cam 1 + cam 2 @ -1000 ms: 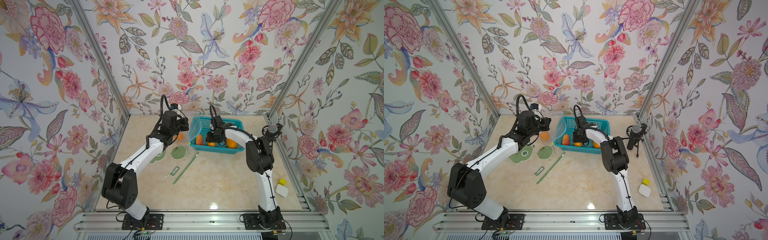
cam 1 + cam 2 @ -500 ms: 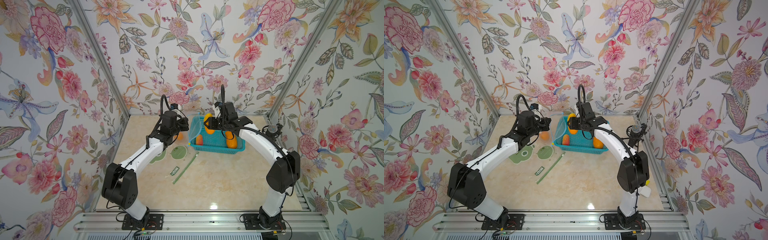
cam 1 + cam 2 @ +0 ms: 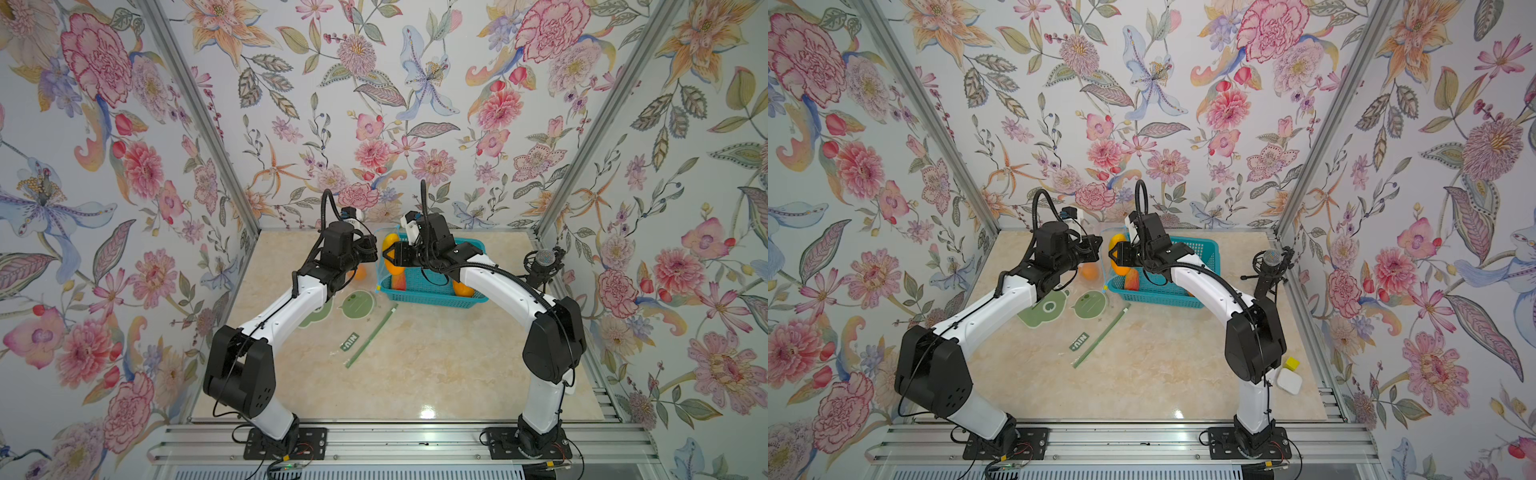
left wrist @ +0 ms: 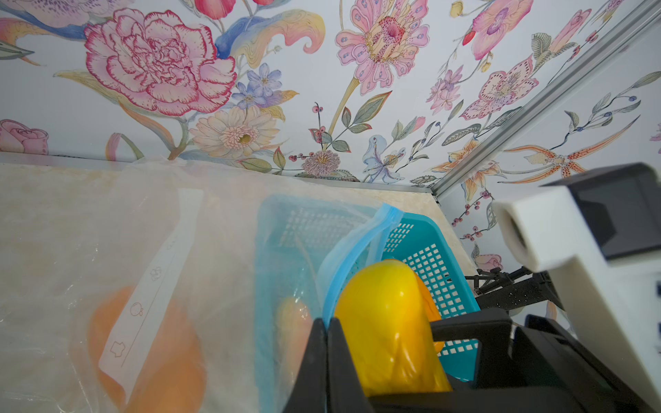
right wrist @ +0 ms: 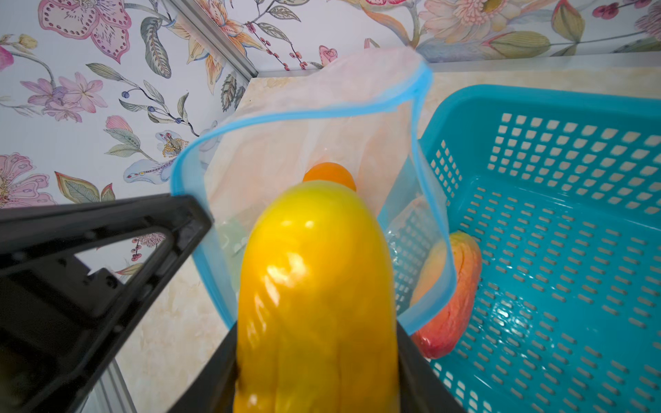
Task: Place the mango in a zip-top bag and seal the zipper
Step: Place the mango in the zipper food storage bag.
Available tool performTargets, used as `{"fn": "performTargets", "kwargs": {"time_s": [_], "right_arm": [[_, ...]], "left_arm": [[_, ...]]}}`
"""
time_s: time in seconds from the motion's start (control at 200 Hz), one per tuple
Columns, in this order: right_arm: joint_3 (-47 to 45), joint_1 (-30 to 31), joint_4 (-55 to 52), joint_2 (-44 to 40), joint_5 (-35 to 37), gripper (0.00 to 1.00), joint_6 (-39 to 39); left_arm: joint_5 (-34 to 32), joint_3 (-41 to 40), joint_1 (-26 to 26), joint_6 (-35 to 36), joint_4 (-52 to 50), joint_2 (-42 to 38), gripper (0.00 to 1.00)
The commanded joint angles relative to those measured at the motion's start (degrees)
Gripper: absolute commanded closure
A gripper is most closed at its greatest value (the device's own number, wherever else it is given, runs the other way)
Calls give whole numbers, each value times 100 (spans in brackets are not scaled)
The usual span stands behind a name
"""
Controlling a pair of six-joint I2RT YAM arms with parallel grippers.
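Observation:
My right gripper (image 5: 316, 339) is shut on a glossy yellow mango (image 5: 314, 268), held in the air at the left end of the blue basket (image 3: 432, 297). The mango's (image 3: 390, 242) far end points into the open mouth of the clear zip-top bag (image 5: 322, 118) with a blue zipper rim. The left gripper (image 4: 326, 321) is shut on that rim and holds the bag (image 4: 214, 250) up beside the basket. In both top views the two grippers (image 3: 374, 255) (image 3: 1117, 255) face each other, almost touching.
The basket (image 5: 536, 100) holds a red-orange fruit (image 5: 454, 296) and an orange one (image 3: 462, 289). An orange (image 5: 329, 175) shows through the bag. Green stickers (image 3: 359, 305) and a green strip (image 3: 372, 336) lie mid-table. A microphone (image 3: 542, 259) stands at the right, with a white box (image 3: 1289, 380) near the front.
The right gripper came up out of the basket with the mango and swung left to the bag's mouth. The left arm stayed where it was.

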Motion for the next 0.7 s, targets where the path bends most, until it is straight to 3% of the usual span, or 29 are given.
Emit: {"fn": "performTargets", "kwargs": {"time_s": [0.0,0.45,0.621,0.696], "right_arm": [[40,5,461,278,-135,72,152],[907,99,880,1282,499,69,252],[1263,266,927,1621,645,46,247],[1262,266,916,1629,610,40,259]], "left_arm": [[71,-125,54,-133,136,-174,100],[211,-144,53,-152,141,-174,100],[150,-112,54,-105,40,-174,100],[116,-77,55,-72,-4,-174,100]]}}
